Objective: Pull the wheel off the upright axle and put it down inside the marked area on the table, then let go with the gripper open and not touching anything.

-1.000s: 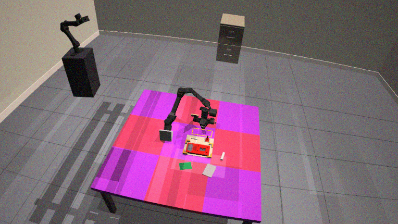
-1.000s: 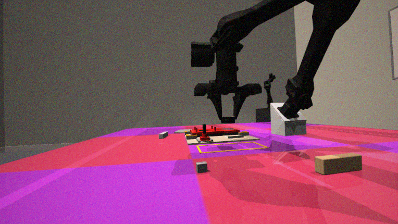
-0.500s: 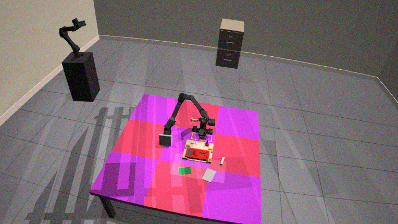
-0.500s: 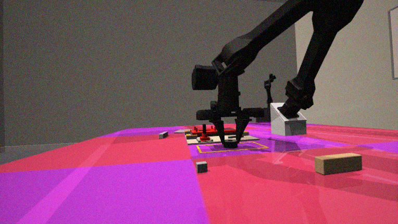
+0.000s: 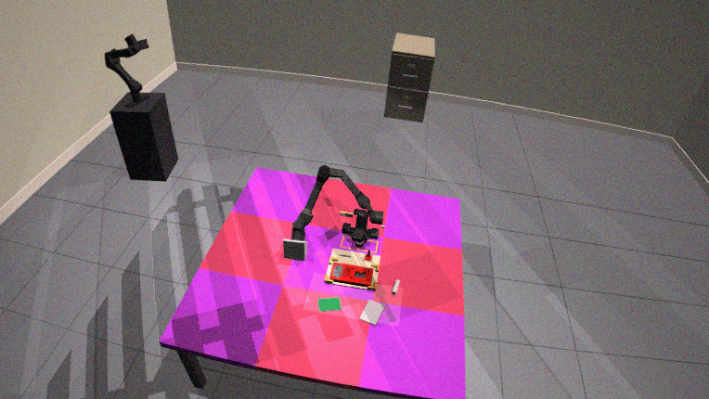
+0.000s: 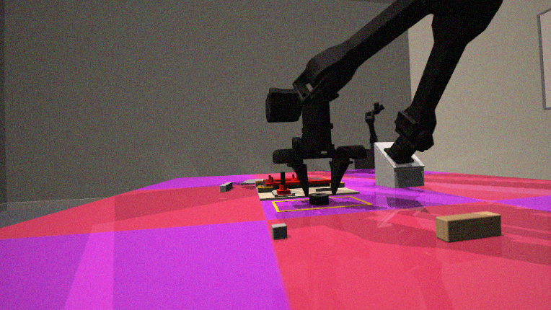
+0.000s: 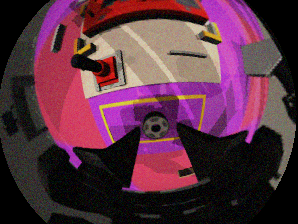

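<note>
Resting inside the marked area, the wheel sits between parted fingers, contact unclear.

A tan block and a small grey cube are seen lying well apart on the pink and purple table. A green square and a grey plate are laid near each other, and a filing cabinet is placed by the far wall.

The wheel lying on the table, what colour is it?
Black. The wheel shows best in the wrist view, inside the yellow outline.
</note>
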